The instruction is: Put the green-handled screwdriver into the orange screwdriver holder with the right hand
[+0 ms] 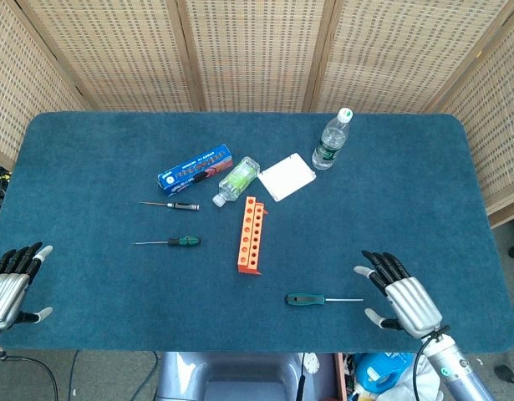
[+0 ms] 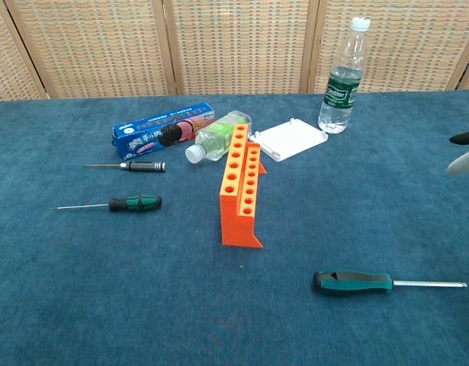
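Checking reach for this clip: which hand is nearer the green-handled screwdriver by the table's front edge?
Right. The right hand hovers open just past the green-handled screwdriver tip; the left hand hovers at the table's left edge, near the front.

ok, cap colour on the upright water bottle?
White cap on the upright water bottle; clearest in the chest view.
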`<state>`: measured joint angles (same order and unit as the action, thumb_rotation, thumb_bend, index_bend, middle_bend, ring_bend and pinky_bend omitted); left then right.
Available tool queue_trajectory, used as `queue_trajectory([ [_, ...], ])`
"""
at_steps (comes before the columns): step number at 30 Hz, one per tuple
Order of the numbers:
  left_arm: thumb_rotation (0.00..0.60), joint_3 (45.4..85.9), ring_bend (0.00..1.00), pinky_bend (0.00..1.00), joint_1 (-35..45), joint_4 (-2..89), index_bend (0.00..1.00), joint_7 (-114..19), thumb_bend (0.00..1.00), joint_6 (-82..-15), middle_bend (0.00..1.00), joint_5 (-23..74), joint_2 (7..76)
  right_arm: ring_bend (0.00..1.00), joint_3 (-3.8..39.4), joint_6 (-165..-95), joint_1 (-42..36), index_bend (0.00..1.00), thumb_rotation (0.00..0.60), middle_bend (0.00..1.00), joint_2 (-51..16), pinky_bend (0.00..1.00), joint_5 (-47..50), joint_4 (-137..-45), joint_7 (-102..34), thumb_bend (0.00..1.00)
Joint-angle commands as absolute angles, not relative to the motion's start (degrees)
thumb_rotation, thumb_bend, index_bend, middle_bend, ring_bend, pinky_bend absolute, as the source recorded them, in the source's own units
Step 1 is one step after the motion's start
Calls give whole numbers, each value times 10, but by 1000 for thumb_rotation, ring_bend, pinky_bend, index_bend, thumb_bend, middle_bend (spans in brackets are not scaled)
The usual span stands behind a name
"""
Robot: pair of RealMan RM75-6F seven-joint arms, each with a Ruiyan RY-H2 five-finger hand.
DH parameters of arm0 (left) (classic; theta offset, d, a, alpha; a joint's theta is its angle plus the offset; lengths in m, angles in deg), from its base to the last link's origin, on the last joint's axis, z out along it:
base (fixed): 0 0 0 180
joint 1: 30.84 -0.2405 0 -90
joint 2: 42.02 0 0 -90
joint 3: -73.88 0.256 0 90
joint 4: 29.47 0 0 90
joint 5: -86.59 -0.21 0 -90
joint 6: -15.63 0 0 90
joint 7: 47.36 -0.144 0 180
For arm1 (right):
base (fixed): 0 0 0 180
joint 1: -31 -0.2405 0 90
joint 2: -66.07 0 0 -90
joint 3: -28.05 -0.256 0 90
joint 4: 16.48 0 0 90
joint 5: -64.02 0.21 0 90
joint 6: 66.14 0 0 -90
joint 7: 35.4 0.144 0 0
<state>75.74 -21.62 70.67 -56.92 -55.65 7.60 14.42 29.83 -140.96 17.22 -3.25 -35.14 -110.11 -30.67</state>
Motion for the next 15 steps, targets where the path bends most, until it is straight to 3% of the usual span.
queue_trajectory([
  [1, 600, 758, 0, 0, -215, 707, 21, -570, 31, -555, 0, 75, 145, 0, 296, -1392, 160, 224, 600, 0, -50, 0, -346, -1106, -319, 250],
  [15, 600, 759, 0, 0, -213, 706, 21, -571, 32, -552, 0, 75, 146, 0, 271, -1338, 130, 311, 600, 0, -106, 0, -279, -1106, -385, 251],
])
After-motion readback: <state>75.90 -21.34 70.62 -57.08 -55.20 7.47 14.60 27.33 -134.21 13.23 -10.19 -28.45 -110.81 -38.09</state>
